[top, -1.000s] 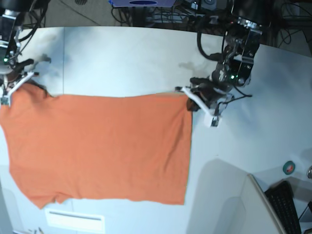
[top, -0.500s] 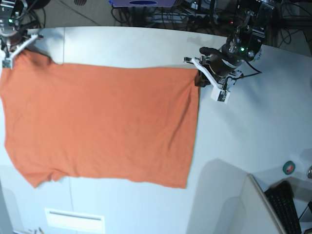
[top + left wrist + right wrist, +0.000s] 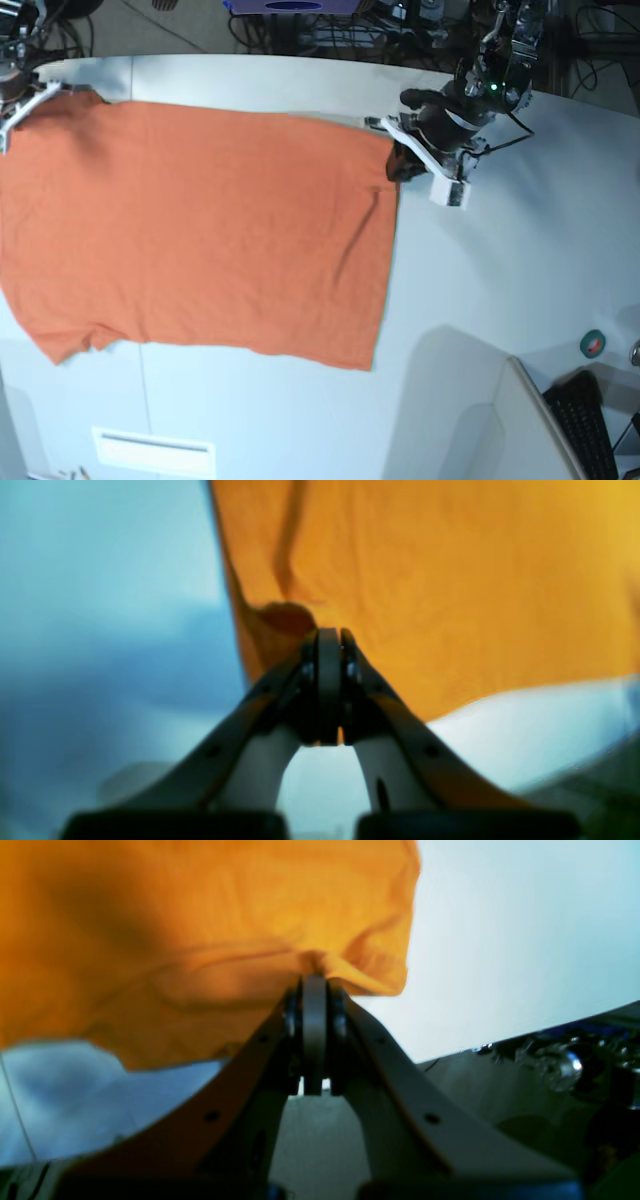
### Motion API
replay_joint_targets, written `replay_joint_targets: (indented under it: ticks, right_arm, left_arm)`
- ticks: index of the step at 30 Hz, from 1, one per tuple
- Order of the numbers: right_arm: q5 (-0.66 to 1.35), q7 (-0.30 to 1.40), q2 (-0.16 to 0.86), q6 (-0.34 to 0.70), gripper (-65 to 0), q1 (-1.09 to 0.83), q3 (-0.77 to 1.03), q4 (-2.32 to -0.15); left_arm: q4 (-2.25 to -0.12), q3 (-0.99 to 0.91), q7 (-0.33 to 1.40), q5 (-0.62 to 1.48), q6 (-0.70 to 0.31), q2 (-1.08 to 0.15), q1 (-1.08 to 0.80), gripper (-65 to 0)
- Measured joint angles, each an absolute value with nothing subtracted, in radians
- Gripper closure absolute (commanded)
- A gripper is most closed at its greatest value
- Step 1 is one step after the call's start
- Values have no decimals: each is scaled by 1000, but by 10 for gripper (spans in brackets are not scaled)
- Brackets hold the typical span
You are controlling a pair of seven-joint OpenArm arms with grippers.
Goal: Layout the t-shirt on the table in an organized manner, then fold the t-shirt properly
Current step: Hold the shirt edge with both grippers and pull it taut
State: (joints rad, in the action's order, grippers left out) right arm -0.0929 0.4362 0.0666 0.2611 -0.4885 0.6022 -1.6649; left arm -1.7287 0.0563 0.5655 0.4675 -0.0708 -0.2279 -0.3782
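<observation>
T-shirt [image 3: 200, 230]: I see it spread on the bench [image 3: 500, 270].
Left gripper [image 3: 408, 152]: pinches its corner.
Right gripper [image 3: 22, 100]: clenched on the other corner.

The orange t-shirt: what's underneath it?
Under the t-shirt lies the white table, bare around its edges. Whatever sits beneath the cloth's middle is covered. The left end effector and right end effector pinch its far corners.

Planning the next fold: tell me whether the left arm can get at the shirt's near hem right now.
Probably not: the left gripper is shut on the t-shirt at its far corner, so it must release first. The table beside the cloth looks free.
</observation>
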Motion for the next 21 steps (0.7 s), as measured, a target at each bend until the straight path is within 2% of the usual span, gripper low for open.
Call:
replay_joint_targets:
  ticks: [13, 21]
  right_arm:
    - [-89, 601, 139, 262, 0, -272, 530, -1656]
    - [-98, 606, 187, 261, 0, -150, 477, -1480]
  left_arm:
    - [-1622, 14, 570, 468, -59, -202, -223, 0]
    - [-1535, 13, 572, 472, -60, -200, -150, 0]
